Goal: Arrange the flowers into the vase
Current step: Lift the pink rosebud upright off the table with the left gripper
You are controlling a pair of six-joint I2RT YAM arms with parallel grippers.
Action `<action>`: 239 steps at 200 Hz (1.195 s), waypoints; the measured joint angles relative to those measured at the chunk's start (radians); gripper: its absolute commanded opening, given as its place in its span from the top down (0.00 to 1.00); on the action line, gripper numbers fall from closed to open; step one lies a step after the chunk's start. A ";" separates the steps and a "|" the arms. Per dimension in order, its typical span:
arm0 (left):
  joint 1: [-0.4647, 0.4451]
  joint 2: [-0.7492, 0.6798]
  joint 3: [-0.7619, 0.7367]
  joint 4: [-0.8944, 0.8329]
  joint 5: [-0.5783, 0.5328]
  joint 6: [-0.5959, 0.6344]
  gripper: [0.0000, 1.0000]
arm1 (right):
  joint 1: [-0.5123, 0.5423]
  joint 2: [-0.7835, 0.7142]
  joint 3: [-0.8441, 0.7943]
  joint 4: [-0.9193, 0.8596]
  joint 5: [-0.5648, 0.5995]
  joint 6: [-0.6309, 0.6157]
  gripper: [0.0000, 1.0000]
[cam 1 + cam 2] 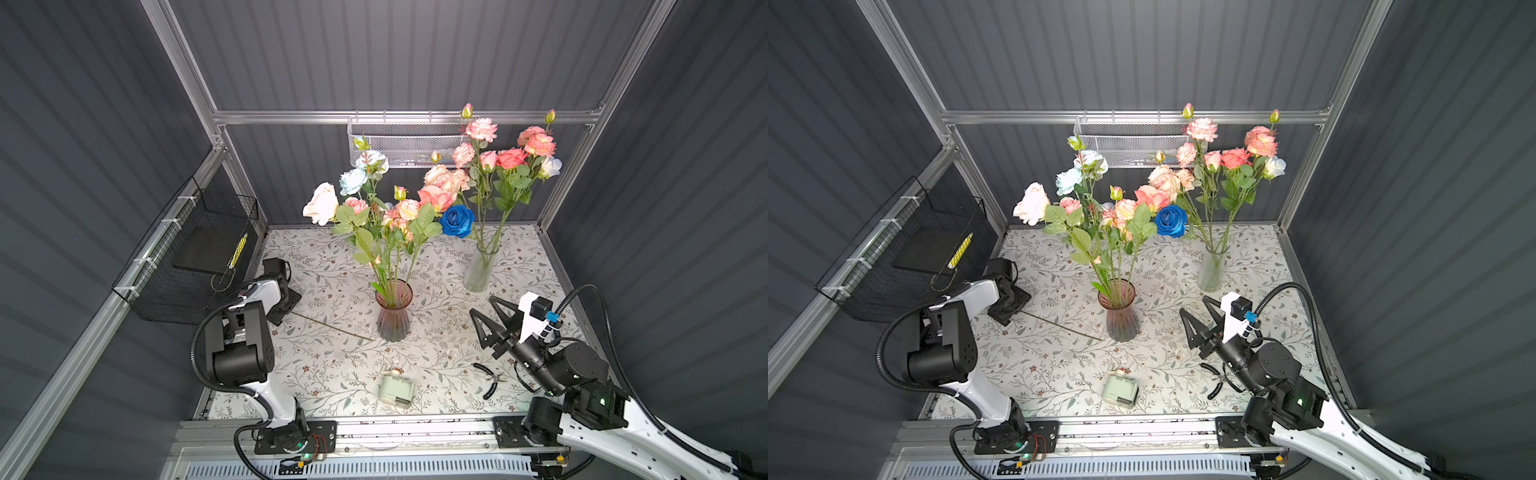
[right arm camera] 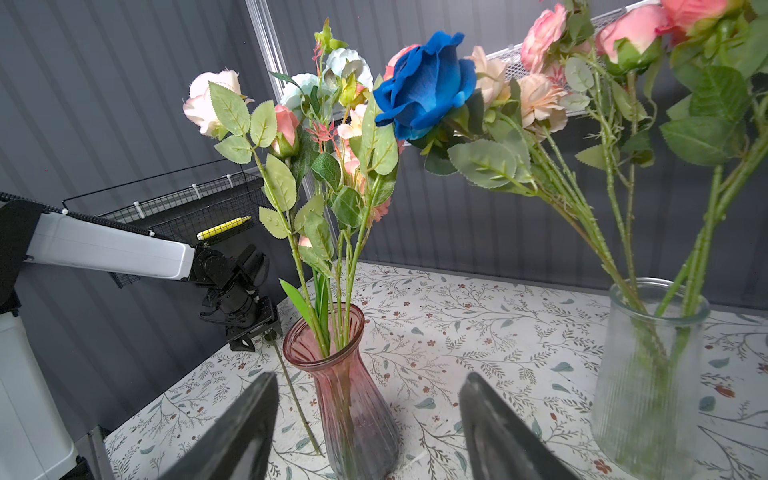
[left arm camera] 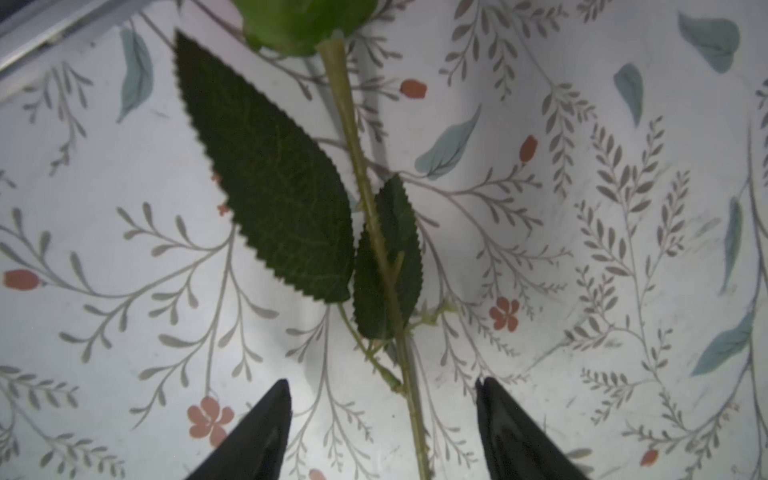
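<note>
Left end effector, jaws apart, straddles a stem lying near the pink vase.

Dark grey ribbed walls box me in, edged with aluminium rails. My tabletop wears a pale cloth printed with leafy sprigs. A black wire basket hangs on the left wall, a white mesh tray at the back.

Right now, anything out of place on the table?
One flower lies flat on the table left of the pink vase, not in it; the open left gripper straddles it. Near the front edge a small pale green container seems to lie tipped on its side.
</note>
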 measured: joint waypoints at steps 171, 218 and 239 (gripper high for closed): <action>-0.011 0.118 0.081 0.027 -0.060 0.023 1.00 | -0.002 -0.002 -0.005 -0.006 0.007 -0.013 0.28; -0.025 0.046 -0.006 0.048 -0.025 0.023 1.00 | -0.005 -0.001 -0.006 -0.006 0.007 -0.012 0.28; -0.050 -0.014 -0.054 0.042 0.000 0.021 1.00 | -0.005 -0.001 -0.006 -0.006 0.007 -0.009 0.28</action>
